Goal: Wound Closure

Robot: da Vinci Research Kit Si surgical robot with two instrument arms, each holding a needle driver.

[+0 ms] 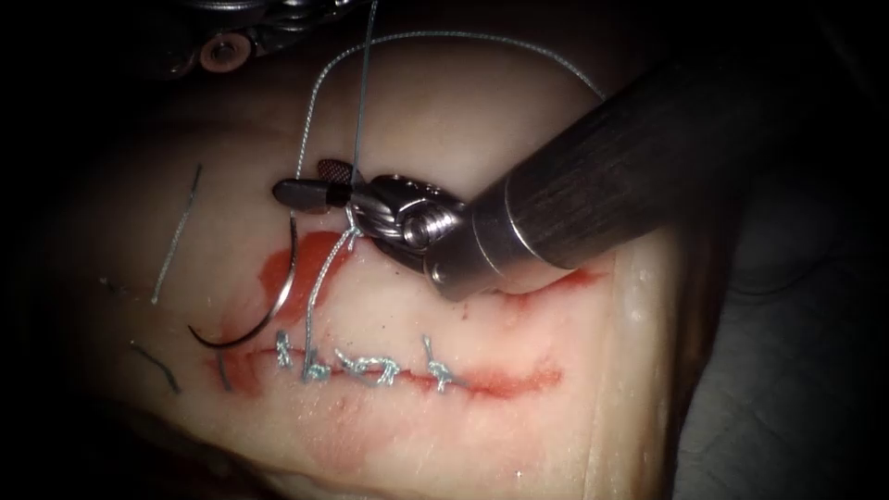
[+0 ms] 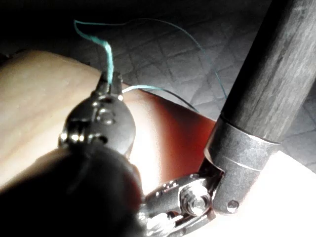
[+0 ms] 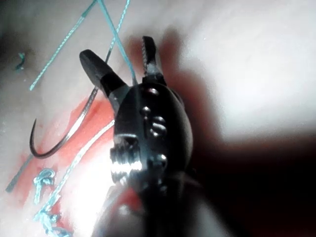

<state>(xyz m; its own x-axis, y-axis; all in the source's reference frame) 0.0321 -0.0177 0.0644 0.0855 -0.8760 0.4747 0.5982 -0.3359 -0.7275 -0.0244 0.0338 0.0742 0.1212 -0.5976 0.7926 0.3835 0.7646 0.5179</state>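
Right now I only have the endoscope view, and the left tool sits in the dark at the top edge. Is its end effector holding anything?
Observer: Yes. In the left wrist view the left end effector is shut on the thread.
Operator: Has the right one clamped the thread too?
Observer: No. The right wrist view shows the right end effector open, with the thread running between its jaws unclamped.
Operator: And the needle?
Observer: From that close angle the needle passes behind one open jaw of the right end effector, partly hidden, held by neither tool.
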